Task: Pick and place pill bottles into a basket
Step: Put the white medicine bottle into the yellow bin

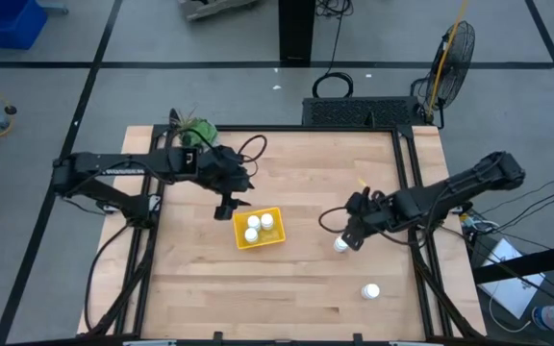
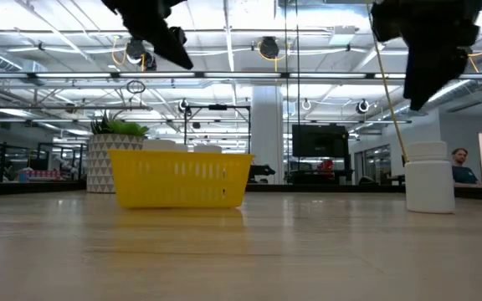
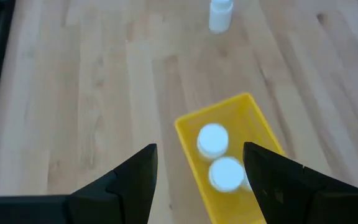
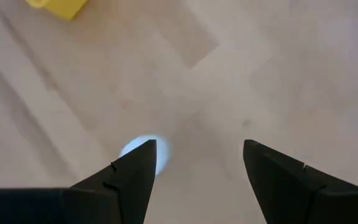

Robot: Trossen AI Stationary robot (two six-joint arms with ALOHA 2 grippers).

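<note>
Nearest bottle: one white pill bottle (image 2: 430, 176) is seen upright on the wooden surface (image 1: 306, 279), close to the low camera, directly beneath the right arm.
Right pincer: the right pincer (image 1: 351, 235) is held above that bottle, its fingers (image 4: 129, 180) spread apart and nothing gripped; the white cap is glimpsed just beside one finger in the right wrist view.
Second loose bottle: another pill bottle (image 1: 370, 290) is found standing alone nearer the front edge, well apart from the basket.
Basket: the yellow basket (image 1: 275, 237) is placed near the middle of the surface, with white bottle caps (image 3: 212, 139) visible inside.
Left pincer: the left pincer (image 1: 227, 207) is hung above the basket's far end, fingers (image 3: 129, 180) parted, empty.
Background: a plant pot (image 2: 105, 162) is spotted behind the basket.
</note>
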